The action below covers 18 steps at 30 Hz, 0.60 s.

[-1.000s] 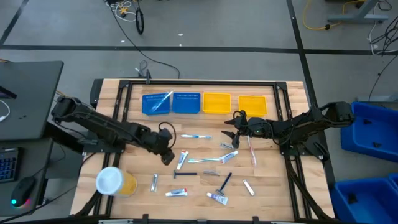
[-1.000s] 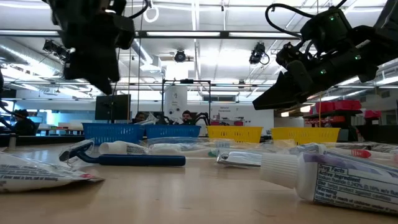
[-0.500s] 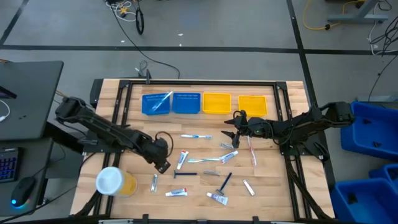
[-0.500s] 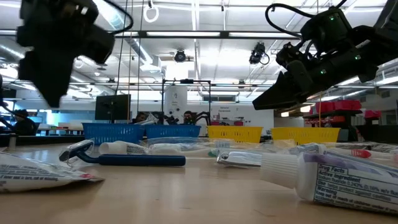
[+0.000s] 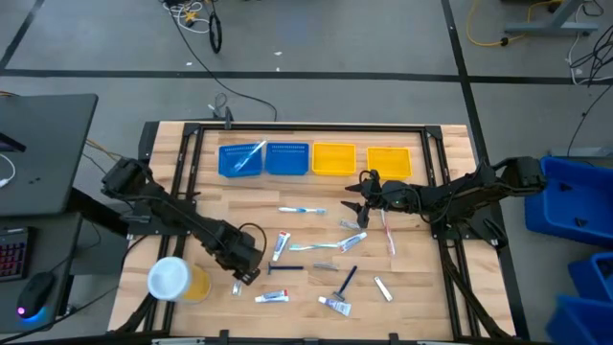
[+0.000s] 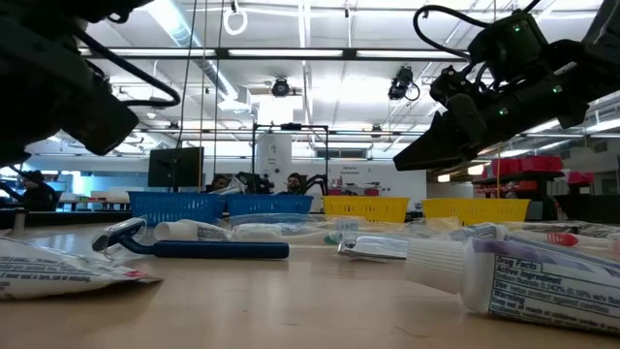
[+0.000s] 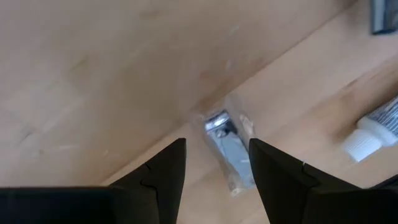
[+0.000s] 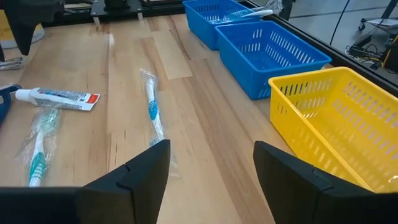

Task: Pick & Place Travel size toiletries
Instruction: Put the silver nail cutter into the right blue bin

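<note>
Several small toiletries lie scattered on the wooden table: wrapped toothbrushes [image 5: 301, 210], white toothpaste tubes [image 5: 281, 245], dark-handled razors [image 5: 284, 268] and a small silvery nail clipper. One toothbrush [image 5: 244, 158] lies in the leftmost blue tray. My left gripper [image 5: 245, 269] hangs open just above the silvery nail clipper, which lies flat on the table; the left gripper's [image 7: 217, 143] fingers stand either side of it without touching. My right gripper [image 5: 356, 206] waits open above the table's middle right, over a wrapped toothbrush [image 8: 152, 106].
Two blue trays [image 5: 285, 161] and two yellow trays [image 5: 334, 159] stand in a row along the far edge. A large yellow tub with a white lid [image 5: 177, 281] stands at the near left corner, close to my left arm. Bare wood shows left of the scattered items.
My left gripper has moved toward the table's near edge and come down over the small silvery nail clipper, staying open. Nothing on the table has shifted.
</note>
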Tool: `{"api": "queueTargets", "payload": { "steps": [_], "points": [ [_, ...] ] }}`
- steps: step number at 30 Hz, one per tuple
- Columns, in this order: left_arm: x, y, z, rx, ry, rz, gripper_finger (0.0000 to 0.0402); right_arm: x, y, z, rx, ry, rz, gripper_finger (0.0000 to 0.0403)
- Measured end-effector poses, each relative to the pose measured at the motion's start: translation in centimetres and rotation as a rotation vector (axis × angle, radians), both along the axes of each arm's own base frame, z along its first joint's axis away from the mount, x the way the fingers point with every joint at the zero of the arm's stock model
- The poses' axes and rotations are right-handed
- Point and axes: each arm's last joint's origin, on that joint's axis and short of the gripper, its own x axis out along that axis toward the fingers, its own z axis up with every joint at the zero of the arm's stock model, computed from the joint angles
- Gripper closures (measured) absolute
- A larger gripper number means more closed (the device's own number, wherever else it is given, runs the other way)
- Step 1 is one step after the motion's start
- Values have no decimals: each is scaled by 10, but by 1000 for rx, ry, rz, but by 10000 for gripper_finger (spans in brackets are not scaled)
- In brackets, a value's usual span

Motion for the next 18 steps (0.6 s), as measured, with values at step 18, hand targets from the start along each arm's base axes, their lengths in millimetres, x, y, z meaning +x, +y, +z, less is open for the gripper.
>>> {"api": "queueTargets", "payload": {
  "steps": [18],
  "points": [
    [-4,-4,-2,77,-16,75,288,0,0,0,0,0,-1,141]
  ]
}}
